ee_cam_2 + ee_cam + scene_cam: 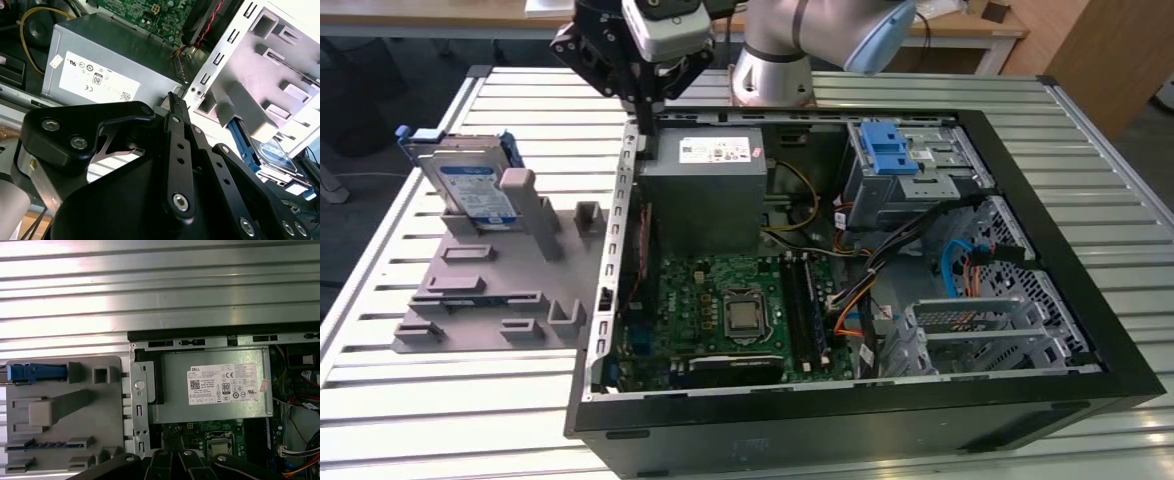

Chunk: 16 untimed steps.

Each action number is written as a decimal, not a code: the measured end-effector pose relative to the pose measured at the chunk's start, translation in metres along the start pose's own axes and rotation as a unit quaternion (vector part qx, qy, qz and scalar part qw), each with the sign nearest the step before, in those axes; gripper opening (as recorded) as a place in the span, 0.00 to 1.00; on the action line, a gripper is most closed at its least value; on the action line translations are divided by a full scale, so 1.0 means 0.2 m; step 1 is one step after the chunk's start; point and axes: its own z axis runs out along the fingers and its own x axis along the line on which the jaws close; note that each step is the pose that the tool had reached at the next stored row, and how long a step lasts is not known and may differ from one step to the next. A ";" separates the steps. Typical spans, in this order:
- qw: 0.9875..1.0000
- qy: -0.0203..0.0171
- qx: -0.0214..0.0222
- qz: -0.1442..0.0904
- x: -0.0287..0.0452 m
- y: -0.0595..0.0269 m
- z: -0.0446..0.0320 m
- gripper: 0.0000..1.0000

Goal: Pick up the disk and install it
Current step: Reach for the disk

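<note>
Well, nothing is picked up yet: the disk (467, 185) sits in its holder while the gripper (644, 122) hangs over the case.

On the slatted bench (454, 420) the open computer case (854, 430) takes most of the room, and a grey holder (480, 300) lies at its nine o'clock in the exterior view. The disk stands on edge at the holder's far end, around ten o'clock, untouched and well apart from the gripper. The gripper hovers at eleven o'clock over the case's back corner, just above the grey power supply (707, 190), its jaws looking pressed together on nothing. I'd judge both pick-up and install are left to do. The drive cage (927, 180) with its blue latch (887, 150) sits at two o'clock, and the loose cables (958, 262) beside it could crowd the way in.
</note>
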 end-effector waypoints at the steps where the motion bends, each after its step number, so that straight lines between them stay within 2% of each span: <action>1: 1.000 0.000 0.000 0.000 0.004 0.000 0.001 0.11; 16: 1.000 0.002 0.000 0.000 0.056 -0.004 0.005 0.11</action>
